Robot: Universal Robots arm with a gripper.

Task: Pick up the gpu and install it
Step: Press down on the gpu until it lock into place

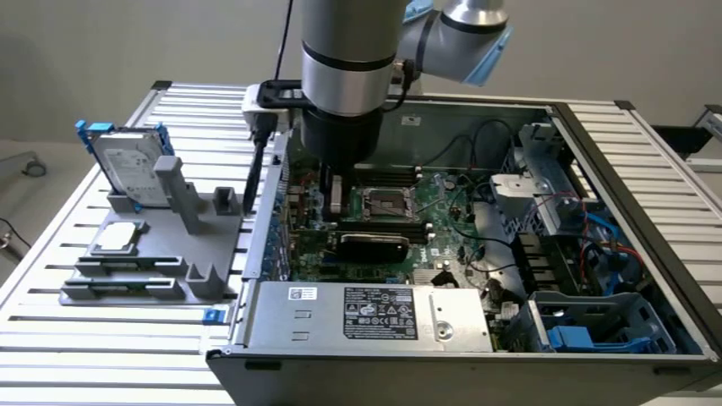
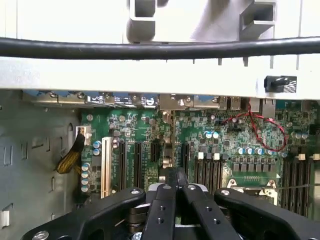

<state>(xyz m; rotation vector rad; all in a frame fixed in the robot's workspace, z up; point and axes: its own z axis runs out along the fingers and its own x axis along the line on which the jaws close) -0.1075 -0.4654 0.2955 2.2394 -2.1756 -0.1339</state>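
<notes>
I have the claw (image 2: 175, 174) down inside the open computer case (image 1: 451, 376), low over the main board (image 2: 225, 132). Its two fingers (image 2: 162, 215) are pressed flat together with no gap between them. What I take for the graphics card (image 1: 374, 246) is the black rounded block standing on the board in the exterior view. It sits just beside the processor socket (image 1: 384, 203), on the side toward the power supply (image 1: 373, 313). Its long axis runs along that view's left-to-right, in line with the card slots (image 2: 122, 165). The claw is just off the card's end toward the exterior view's left, not touching it. The fingers do not pinch its top edge. The grey rack (image 1: 147, 254) out on the worktop (image 1: 113, 338) carries a hard drive (image 1: 127, 165), well apart from the claw.
</notes>
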